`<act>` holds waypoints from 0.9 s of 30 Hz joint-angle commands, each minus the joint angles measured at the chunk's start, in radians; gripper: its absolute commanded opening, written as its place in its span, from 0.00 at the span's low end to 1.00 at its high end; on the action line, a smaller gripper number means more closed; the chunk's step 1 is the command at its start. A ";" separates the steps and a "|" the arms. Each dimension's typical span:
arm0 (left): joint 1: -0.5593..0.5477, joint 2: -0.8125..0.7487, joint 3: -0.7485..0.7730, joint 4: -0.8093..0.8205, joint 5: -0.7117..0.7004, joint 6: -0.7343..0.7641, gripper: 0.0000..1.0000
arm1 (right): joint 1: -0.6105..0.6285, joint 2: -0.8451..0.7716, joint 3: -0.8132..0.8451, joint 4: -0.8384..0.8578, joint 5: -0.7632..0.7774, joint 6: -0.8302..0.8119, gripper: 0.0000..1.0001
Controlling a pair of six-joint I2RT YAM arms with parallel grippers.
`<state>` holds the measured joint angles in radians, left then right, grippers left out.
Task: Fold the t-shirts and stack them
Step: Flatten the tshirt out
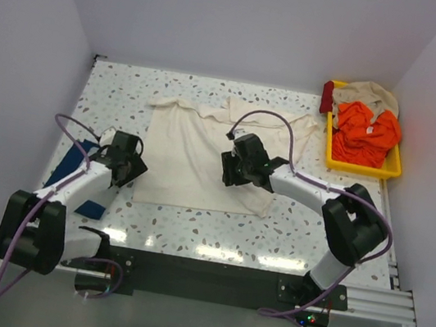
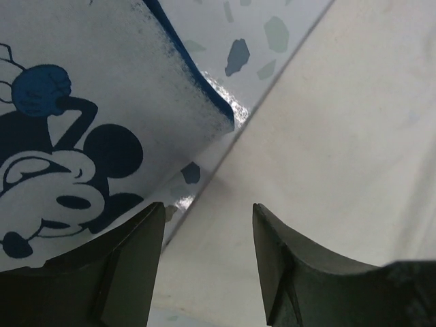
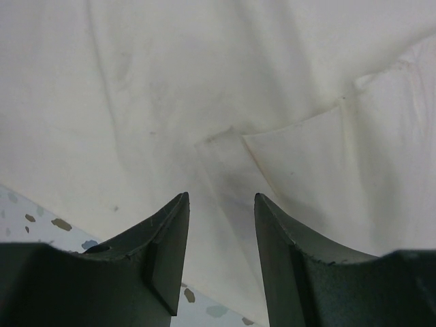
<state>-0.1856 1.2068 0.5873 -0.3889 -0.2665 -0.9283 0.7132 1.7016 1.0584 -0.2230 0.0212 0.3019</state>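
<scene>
My left gripper (image 2: 208,212) and right gripper (image 3: 221,199) hang spread, pinching nothing — the cream t-shirt (image 1: 190,155) lies flat in the middle, the navy t-shirt (image 1: 67,163) beside its left edge. Soft, light, limp cloth — I'd pinch edges or corners

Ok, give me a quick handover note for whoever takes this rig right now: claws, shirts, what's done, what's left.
Left claw: open, empty, at the left edge of the cream t-shirt, beside the navy t-shirt.
Right claw: open, empty, over the cream t-shirt's right half.
Cream t-shirt: spread out mid-table, not folded up.
Navy t-shirt: at the left, partly hidden by the left arm.
Done: nothing stacked yet.
Left: fold the cream t-shirt, then stack the two.
</scene>
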 commanded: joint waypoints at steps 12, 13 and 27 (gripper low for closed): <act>0.150 0.099 -0.001 0.163 0.021 0.005 0.58 | 0.000 -0.099 -0.063 0.040 -0.018 0.008 0.47; 0.158 0.100 0.000 0.168 0.026 0.011 0.58 | -0.001 -0.099 -0.063 0.037 -0.020 0.008 0.47; 0.253 0.037 -0.004 0.087 0.003 0.043 0.59 | 0.000 -0.126 -0.104 0.031 -0.012 0.016 0.47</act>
<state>0.0502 1.2934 0.5865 -0.2802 -0.2245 -0.9127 0.7132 1.6264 0.9607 -0.2157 0.0082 0.3088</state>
